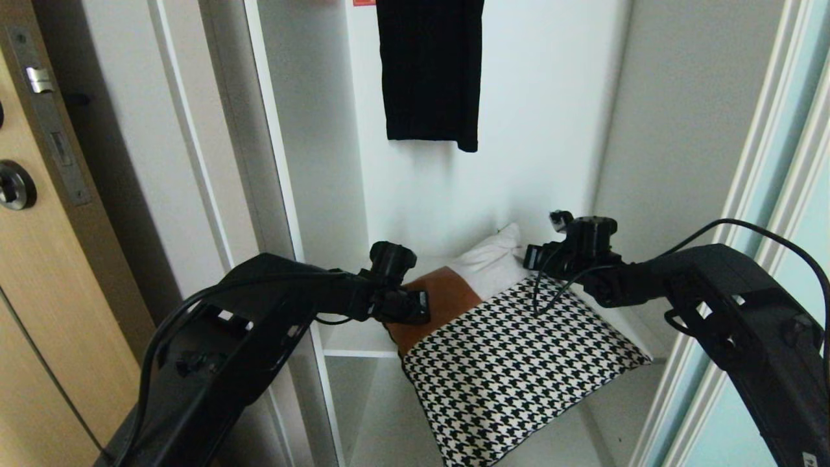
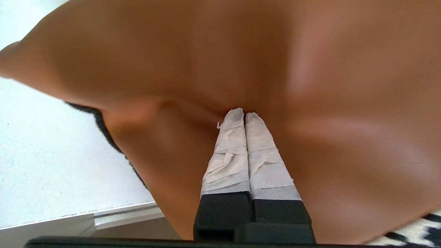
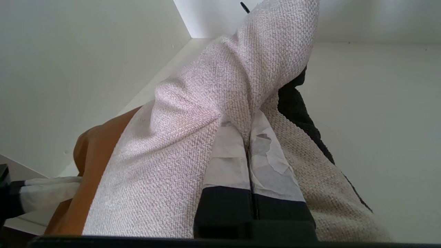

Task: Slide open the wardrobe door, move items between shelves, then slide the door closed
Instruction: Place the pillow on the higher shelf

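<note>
Overhanging shelf (image 1: 353, 337) edge: items (image 1: 519, 350) | both tools pinched on items

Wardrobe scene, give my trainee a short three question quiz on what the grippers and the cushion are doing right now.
1. True or false: the left gripper is shut on the patchwork cushion's rust-brown panel.
2. Which panel does the right gripper pinch: A houndstooth, B off-white woven, C rust-brown?
3. What hangs above the white laminate shelf?

Key: 1 true. 2 B. 3 a long black garment.
</note>
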You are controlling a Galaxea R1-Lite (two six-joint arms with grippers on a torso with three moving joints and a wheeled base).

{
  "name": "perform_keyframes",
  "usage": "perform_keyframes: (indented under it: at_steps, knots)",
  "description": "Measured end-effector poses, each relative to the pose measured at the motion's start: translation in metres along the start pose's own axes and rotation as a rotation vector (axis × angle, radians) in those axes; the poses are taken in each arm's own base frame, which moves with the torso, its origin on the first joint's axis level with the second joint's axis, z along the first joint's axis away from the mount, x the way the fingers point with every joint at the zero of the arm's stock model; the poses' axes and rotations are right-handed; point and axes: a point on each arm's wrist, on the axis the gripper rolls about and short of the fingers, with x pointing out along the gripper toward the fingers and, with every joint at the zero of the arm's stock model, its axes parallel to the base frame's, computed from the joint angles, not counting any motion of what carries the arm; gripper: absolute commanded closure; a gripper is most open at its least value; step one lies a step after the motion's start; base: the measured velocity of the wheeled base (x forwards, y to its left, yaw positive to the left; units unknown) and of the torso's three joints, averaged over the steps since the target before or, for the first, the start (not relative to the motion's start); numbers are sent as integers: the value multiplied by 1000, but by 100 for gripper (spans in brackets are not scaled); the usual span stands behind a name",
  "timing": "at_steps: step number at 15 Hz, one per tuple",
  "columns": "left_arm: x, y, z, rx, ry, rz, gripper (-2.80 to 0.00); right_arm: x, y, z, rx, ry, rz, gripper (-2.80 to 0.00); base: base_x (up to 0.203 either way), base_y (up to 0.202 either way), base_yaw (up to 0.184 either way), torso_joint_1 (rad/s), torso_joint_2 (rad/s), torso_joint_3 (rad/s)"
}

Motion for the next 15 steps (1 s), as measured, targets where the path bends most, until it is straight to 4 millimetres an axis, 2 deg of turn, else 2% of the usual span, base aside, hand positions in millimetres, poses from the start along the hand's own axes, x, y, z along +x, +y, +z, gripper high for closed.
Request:
perform_keyframes:
  at_steps: [3,4,11,15]
  knots:
    - [7,3,-7,12,8,30,0,0,0,0,-6,4,-2,0,0,0,0,0,0,0]
    - [8,4,-8,12,12,32,0,0,0,-1,-6,4,-1,-280,0,0,0,0,0,0]
    - [18,9,-19,65,29,82,0,0,0,3,-46,-33,-26,-280,0,0,0,0,0,0]
    - [24,13,-25,92,34,120,0,-12,-3,20,-72,-96,-47,-280,0,0,0,0,0,0]
